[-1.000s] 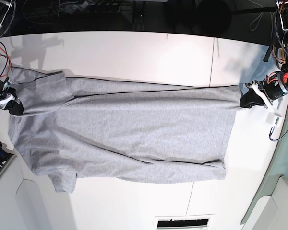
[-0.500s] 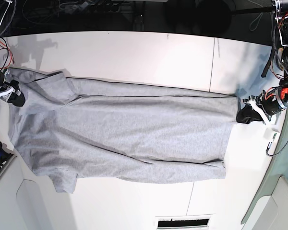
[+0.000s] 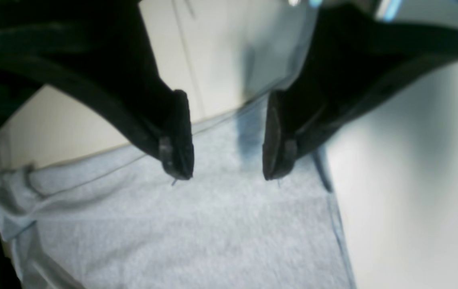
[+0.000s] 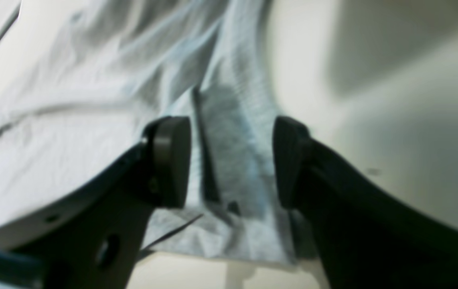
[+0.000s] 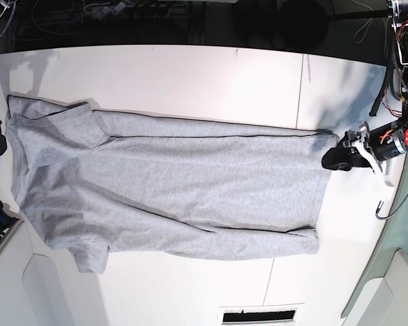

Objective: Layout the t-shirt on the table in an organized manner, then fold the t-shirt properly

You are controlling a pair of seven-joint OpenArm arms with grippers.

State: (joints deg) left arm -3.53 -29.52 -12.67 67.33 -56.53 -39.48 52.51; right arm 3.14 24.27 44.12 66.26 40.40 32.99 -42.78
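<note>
Claws are part open over the t-shirt [image 5: 170, 197]: left claw [image 3: 227, 176] at its hem; right claw [image 4: 231, 160], barely visible in base view, at its blurred edge.

Bright, even overhead light washes the white desk [image 5: 190, 75] in the base view, with soft shadows near its far corners. Both wrist views are blurred and soft; the near jaws are dark and out of focus, shading the shirt [image 3: 197, 224].
</note>
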